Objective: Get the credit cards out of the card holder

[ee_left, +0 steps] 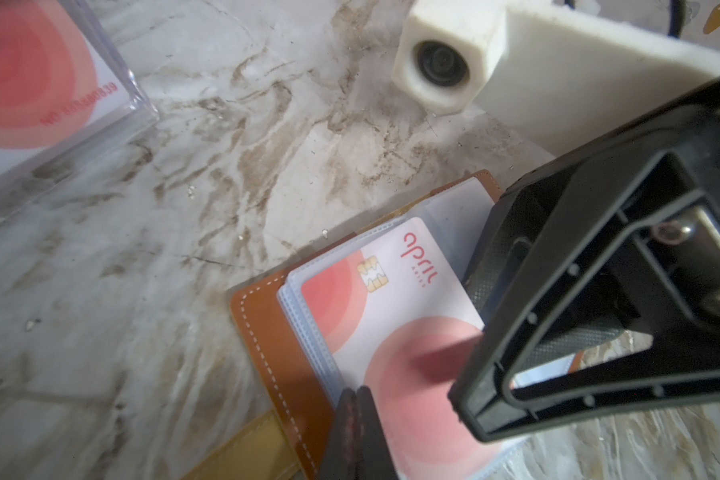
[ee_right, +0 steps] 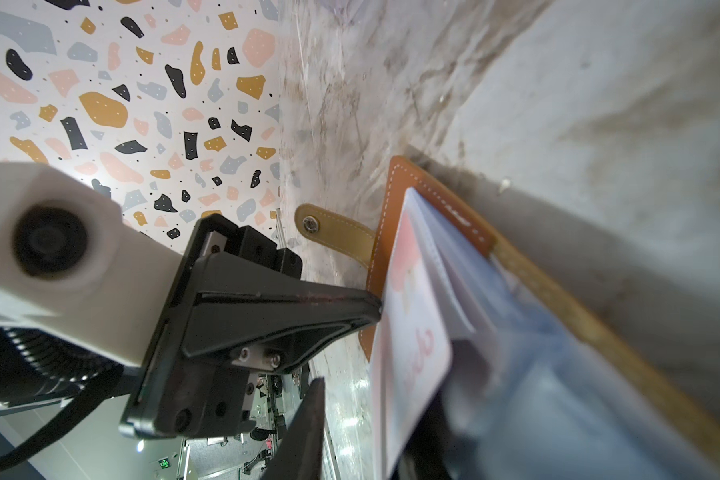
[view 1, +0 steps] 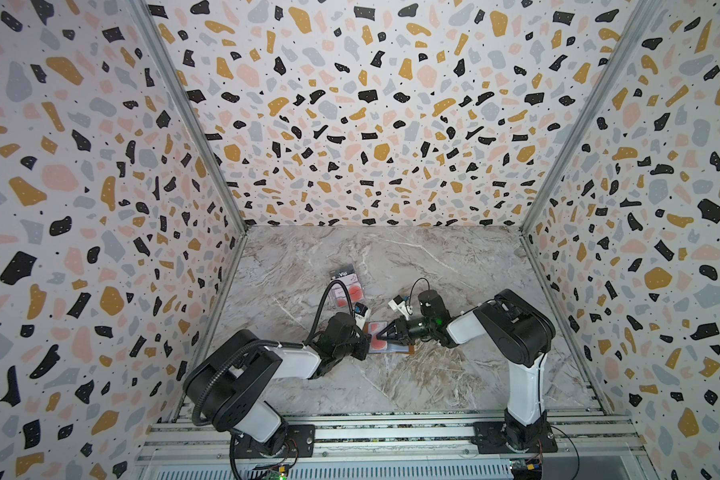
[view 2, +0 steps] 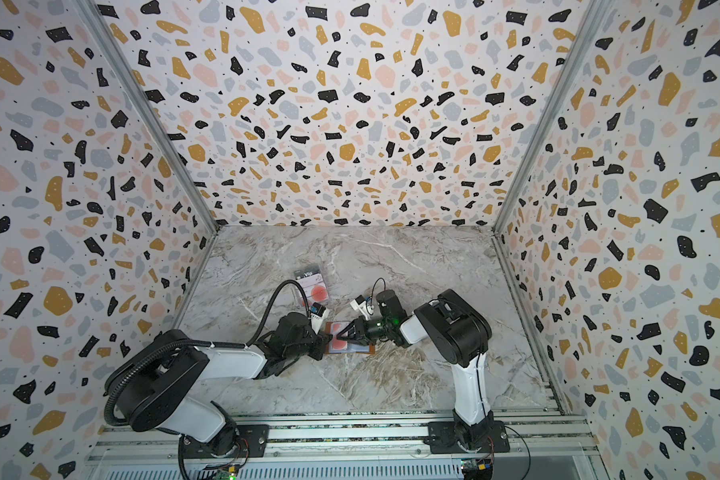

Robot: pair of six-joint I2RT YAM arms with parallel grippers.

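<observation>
Marble tabletop (view 1: 454, 374) fills the floor of a terrazzo-walled booth, and the card holder (ee_left: 262, 332) lies open near its middle, between the two arms. A white credit card (ee_left: 395, 291) with red circles sits in the top clear sleeve. The card looks thin, stiff, light and slick. The sleeves look soft and floppy, so the holder would probably slide unless it is pinned. The card's right end, at the sleeve mouth, seems the best place to grip it. The left gripper (ee_left: 352, 399) has its jaws together, tips pressed on the sleeves' left edge. The right gripper (view 1: 378, 336) straddles the card's right end with jaws partly apart. Whether its pads pinch the card cannot be told.
</observation>
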